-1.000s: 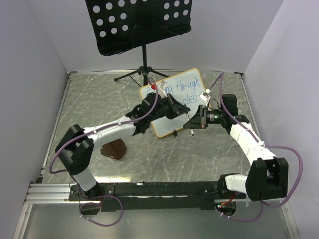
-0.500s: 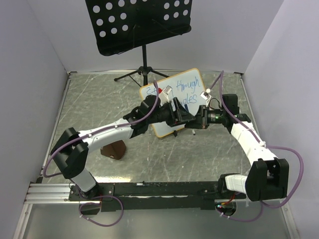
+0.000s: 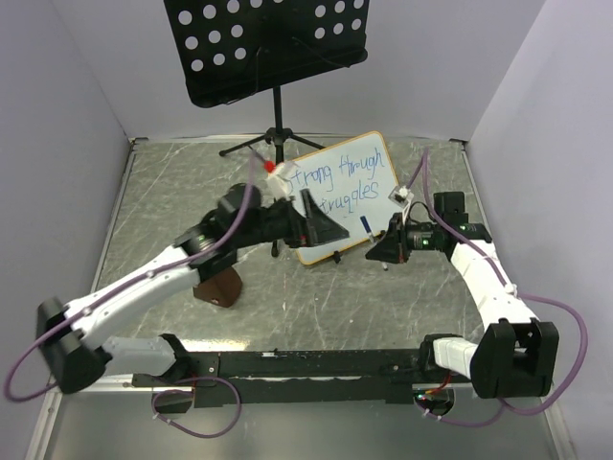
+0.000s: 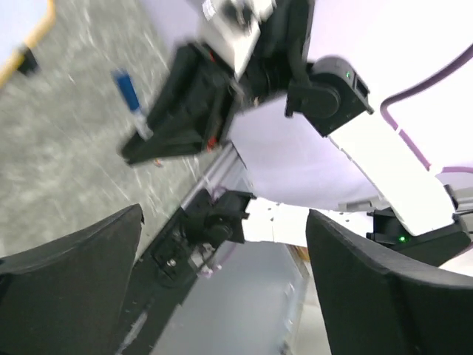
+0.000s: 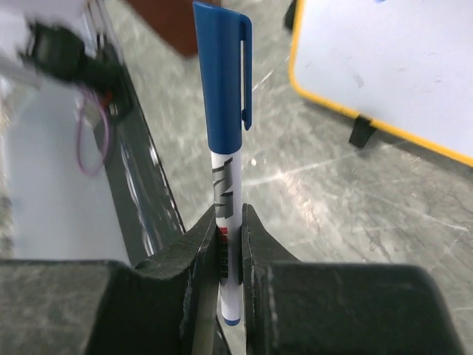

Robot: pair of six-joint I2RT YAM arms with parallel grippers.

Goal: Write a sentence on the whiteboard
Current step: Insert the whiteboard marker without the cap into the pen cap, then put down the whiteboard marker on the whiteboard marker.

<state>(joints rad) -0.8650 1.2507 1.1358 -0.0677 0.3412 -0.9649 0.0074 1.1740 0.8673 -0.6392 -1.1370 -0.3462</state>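
The whiteboard [image 3: 356, 195] stands tilted at the back centre. Its white face carries the sentence [image 3: 335, 179], blue words in two lines. My right gripper [image 3: 380, 253] sits just right of the board's lower corner, shut on a white marker [image 5: 225, 177] whose blue cap [image 3: 367, 226] is on. The right wrist view shows the marker upright between the jaws [image 5: 230, 222], with the board's orange-framed corner [image 5: 384, 74] behind it. My left gripper [image 3: 321, 228] hangs open and empty in front of the board's lower left. Its wrist view faces the capped marker [image 4: 131, 100].
A black perforated music stand [image 3: 268, 48] rises behind the board on a tripod [image 3: 276, 142]. A brown block [image 3: 218, 286] lies under the left arm. The mounting rail [image 3: 287, 366] runs along the near edge. Walls close in the left, right and back.
My left gripper has gone from shut to open and drawn back left, away from the right gripper. The board's words, partly covered before, now show more, though the left gripper still hides the start of the lines. The right gripper still holds the marker.
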